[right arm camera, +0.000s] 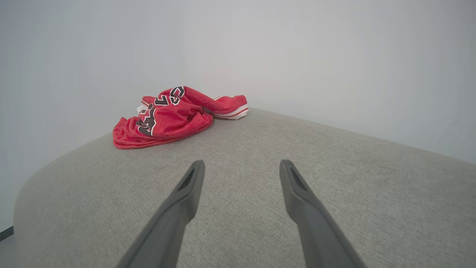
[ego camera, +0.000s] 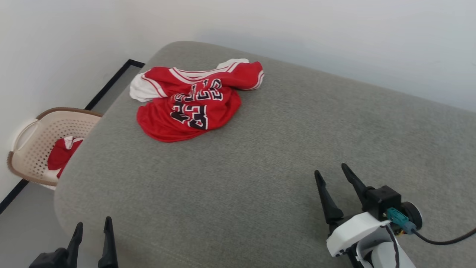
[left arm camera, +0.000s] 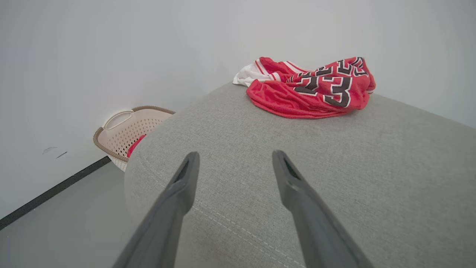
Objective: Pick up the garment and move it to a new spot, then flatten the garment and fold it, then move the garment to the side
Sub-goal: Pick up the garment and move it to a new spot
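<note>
Spotter: Start at the left. What have you got?

Operator: A perforated basket (ego camera: 33, 141) on the floor by the wall, with some red cloth (ego camera: 61, 156) in it. Just right of that, my left gripper (ego camera: 93, 224) is by the near left edge of the grey cushion (ego camera: 260, 167), fingers well spread, nothing between them

Spotter: And the garment?

Operator: The garment (ego camera: 189, 104) lies crumpled on the far left part of the cushion, number side up, white-trimmed sleeves toward the wall. The heap runs longer across my head view than front to back. From the left gripper it's ahead and somewhat to the right

Spotter: Right side?

Operator: My right gripper (ego camera: 330, 169) hovers over the near right of the cushion, fingers wide apart too, and empty. From there the garment is ahead and well off to the left. Neither arm touches it. I judge the left has the straighter reach, so I'd lead with it for the pick-up, though the gap looks much alike for both
</note>
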Controlling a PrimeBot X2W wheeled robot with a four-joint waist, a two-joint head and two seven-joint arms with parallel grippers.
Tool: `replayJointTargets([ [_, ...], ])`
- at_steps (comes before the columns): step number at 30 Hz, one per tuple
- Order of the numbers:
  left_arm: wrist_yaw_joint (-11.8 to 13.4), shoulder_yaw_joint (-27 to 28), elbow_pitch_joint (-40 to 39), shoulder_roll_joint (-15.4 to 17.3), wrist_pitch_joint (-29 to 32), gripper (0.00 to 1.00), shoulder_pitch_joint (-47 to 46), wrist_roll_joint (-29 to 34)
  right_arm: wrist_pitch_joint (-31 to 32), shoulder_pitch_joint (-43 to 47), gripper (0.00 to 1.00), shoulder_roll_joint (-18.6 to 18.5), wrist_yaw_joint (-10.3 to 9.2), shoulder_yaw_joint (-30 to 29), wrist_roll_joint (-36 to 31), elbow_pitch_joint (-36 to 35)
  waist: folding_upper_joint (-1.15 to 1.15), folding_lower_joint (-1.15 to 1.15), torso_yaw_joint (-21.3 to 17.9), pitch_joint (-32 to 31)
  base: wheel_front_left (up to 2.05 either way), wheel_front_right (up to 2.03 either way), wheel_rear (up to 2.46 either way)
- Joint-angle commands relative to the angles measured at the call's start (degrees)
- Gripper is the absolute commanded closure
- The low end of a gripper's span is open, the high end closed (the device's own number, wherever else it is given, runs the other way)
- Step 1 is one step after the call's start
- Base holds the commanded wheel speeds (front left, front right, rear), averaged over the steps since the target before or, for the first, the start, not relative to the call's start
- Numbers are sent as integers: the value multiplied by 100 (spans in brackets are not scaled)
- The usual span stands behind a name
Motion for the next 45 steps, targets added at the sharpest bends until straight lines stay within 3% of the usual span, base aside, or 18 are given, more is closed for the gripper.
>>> replayJointTargets([
  [1, 12, -6, -28, 38, -28, 0, -8, -21, -31, -74, 0, -12, 0, 52, 31, 24, 0, 0, -88, 60, 0, 0, 0],
  [7, 12, -499, -33, 441, -28, 0, -516, -183, -31, -190, 0, -13, 0, 30, -15, 28, 0, 0, -546, 343, 0, 0, 0],
  [15, 13, -1483, 314, 1963, -28, 0, -2253, -968, -31, -429, 0, -11, 0, 9, -97, -112, 0, 0, -1436, 984, 0, 0, 0],
  [16, 13, -1483, 314, 1963, -28, 0, -2253, -968, -31, -429, 0, -11, 0, 9, -97, -112, 0, 0, -1436, 984, 0, 0, 0],
  [17, 12, -1816, 570, 2454, -27, 0, -2711, -1296, -31, -515, 0, -10, 0, 73, -56, -166, 0, 0, -1701, 1170, 0, 0, 0],
  [20, 13, -2325, 1065, 3151, 53, 0, -3476, -1888, -31, -615, 0, -9, 0, 150, 28, -285, 0, 0, -2065, 1450, 0, 0, 0],
  [24, 13, -3081, 1559, 3936, 606, 0, -4258, -2907, -30, -687, 0, -7, 0, 228, 169, -543, 0, 0, -2495, 1789, 0, 0, 0],
  [29, 13, -3786, 1844, 4684, 1606, 0, -4847, -4219, -30, -759, 0, -7, 0, 374, 323, -905, 0, 0, -2964, 2126, 0, 0, 0],
  [37, 13, -4601, 1832, 5493, 3239, 0, -4971, -5596, -30, -716, 0, -5, 0, 592, 456, -1348, 0, 0, -3527, 2383, 0, 0, 0],
  [42, 14, -4943, 2248, 5768, 3513, 0, -4928, -5697, -31, -650, 0, -5, 0, 683, 452, -1631, 0, 0, -3762, 2618, 0, 0, 0],
  [45, 31, -5185, 2611, 5712, 3547, 0, -4849, -5684, -30, -613, 0, -8, 0, 741, 434, -1776, 0, 0, -3864, 2732, 0, 0, 0],
])
